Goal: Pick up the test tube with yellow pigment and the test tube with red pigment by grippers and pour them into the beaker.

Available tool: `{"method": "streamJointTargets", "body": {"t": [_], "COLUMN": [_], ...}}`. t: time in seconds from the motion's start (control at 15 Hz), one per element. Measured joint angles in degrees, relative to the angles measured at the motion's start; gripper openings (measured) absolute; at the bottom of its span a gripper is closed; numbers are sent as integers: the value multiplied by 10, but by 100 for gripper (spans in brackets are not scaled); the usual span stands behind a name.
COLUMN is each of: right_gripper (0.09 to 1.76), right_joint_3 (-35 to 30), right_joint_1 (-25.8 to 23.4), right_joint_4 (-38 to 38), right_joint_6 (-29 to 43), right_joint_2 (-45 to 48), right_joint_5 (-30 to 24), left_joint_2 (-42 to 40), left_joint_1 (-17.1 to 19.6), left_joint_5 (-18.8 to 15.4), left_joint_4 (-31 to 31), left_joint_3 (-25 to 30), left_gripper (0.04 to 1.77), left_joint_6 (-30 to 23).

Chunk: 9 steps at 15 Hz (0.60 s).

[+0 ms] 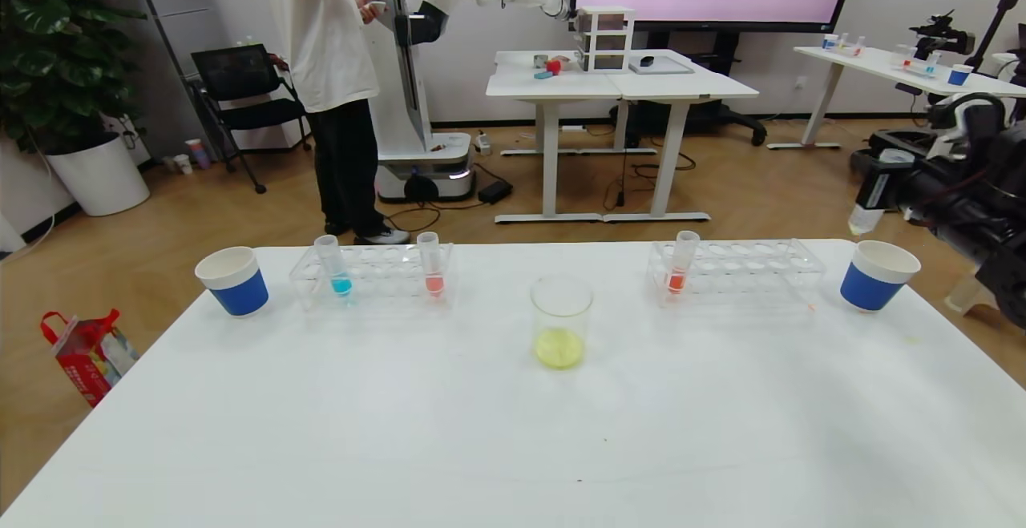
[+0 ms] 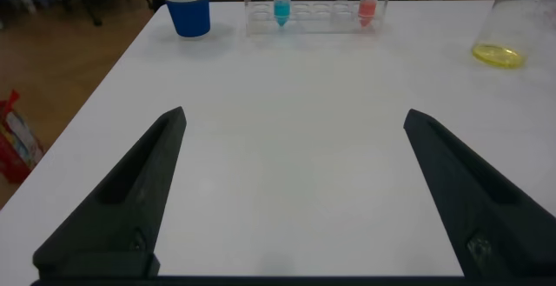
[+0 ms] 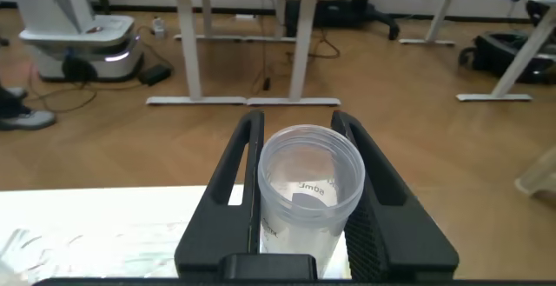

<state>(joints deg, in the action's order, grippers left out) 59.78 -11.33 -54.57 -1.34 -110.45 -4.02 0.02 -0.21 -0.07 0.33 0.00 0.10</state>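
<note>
The beaker point(image 1: 561, 321) sits mid-table with yellow liquid inside, the left gripper point(image 2: 291, 195) gapes wide with nothing in it nearer than the beaker, and far right of it the right gripper point(image 3: 300, 186) squeezes the test tube with yellow pigment point(image 1: 872, 199) off the table's edge.

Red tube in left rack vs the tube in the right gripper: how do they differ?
The red tube stands in the left rack on the table; the gripped tube is held off the table's far right edge by the right gripper. The red tube holds orange-red liquid; the gripped tube shows only a pale yellowish trace at its tip. Both are slim, clear and upright.
</note>
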Motion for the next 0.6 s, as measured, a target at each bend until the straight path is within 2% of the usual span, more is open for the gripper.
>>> {"method": "streamJointTargets", "body": {"t": [0.27,0.6], "right_gripper": [53,53], "right_joint_3": [82,106], "right_joint_1": [-68,-95], "right_joint_4": [35,32], "right_joint_6": [-3,-19], "right_joint_2": [-46,-98], "right_joint_5": [0,1], "left_joint_2": [0,0], "left_joint_1": [0,0], "left_joint_5": [0,0], "left_joint_4": [0,0], "left_joint_3": [0,0], "left_gripper": [175,175], "left_joint_6": [0,0]}}
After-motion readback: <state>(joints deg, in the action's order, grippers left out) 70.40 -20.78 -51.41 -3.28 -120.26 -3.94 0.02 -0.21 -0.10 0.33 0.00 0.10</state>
